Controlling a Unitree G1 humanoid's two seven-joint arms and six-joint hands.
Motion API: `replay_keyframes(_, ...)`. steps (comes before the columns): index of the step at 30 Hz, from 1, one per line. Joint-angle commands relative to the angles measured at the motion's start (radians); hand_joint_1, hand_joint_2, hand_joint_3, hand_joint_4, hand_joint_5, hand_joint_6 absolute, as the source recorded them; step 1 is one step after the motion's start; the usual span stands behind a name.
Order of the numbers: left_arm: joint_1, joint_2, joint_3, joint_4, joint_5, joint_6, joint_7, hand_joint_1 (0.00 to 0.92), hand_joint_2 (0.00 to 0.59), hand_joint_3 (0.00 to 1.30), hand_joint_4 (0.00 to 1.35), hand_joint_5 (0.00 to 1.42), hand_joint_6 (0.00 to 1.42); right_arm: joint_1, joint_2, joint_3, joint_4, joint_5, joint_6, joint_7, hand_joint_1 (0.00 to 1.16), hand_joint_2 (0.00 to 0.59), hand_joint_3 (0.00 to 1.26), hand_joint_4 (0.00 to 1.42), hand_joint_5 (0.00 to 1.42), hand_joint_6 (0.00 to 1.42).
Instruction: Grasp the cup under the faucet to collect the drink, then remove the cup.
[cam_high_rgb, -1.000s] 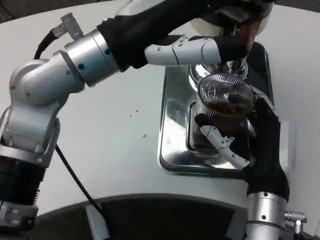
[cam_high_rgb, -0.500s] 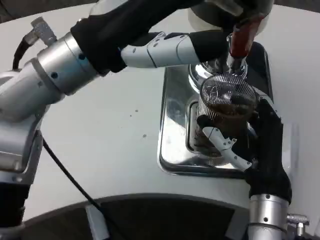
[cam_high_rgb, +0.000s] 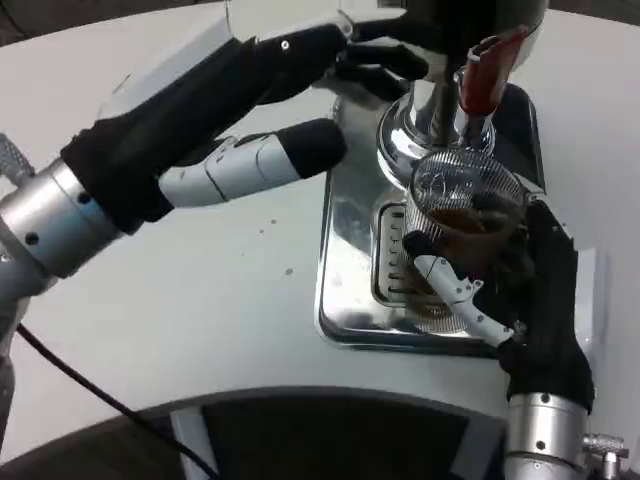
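**Cup held above the drip tray, brown drink inside**

The white table (cam_high_rgb: 230, 300) has a curved near edge, and below that edge a dark floor shows. A few small dark specks lie on the white top to the left of the drip tray (cam_high_rgb: 345, 290). The tray is a shiny steel one with a slotted grate in its middle, and it mirrors the parts above it.

The cup (cam_high_rgb: 462, 215), clear and ribbed, is held in the air above the tray, just below the faucet (cam_high_rgb: 470, 120) of the dispenser (cam_high_rgb: 440, 100). The dispenser's polished base rises from the far end of the tray; a red tap handle (cam_high_rgb: 483, 75) sits above the spout. Brown liquid fills the lower part of the cup.

The right hand (cam_high_rgb: 520, 290) comes up from the near side of the tray and grips the cup, its black-backed palm against the cup's right side and white fingers (cam_high_rgb: 460, 295) wrapped across the front.

The left hand (cam_high_rgb: 250, 110) hangs over the table to the left of the tray and above its far corner, holding nothing, fingers spread apart, the dark fingertips reaching toward the dispenser body without clearly touching it. A black cable (cam_high_rgb: 70, 375) trails from the left forearm down past the table's near edge.
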Motion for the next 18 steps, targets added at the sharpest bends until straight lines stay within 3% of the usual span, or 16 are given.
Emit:
replay_keyframes(1, 0.063, 0.017, 0.023, -0.032, -0.017, 0.017, 0.014, 0.0, 0.107, 0.24, 0.27, 0.32, 0.33, 0.028, 0.022, 0.006, -0.033, 0.007, -0.027, -0.01, 0.74, 0.245, 0.57, 0.69, 0.78, 0.48)
replay_keyframes(18, 0.22, 0.023, 0.044, -0.035, 0.016, 0.008, 0.061, 0.0, 0.108, 0.25, 0.28, 0.33, 0.33, 0.101, -0.007, -0.005, -0.129, -0.004, -0.036, 0.012, 0.77, 0.234, 0.66, 0.79, 0.9, 0.61)
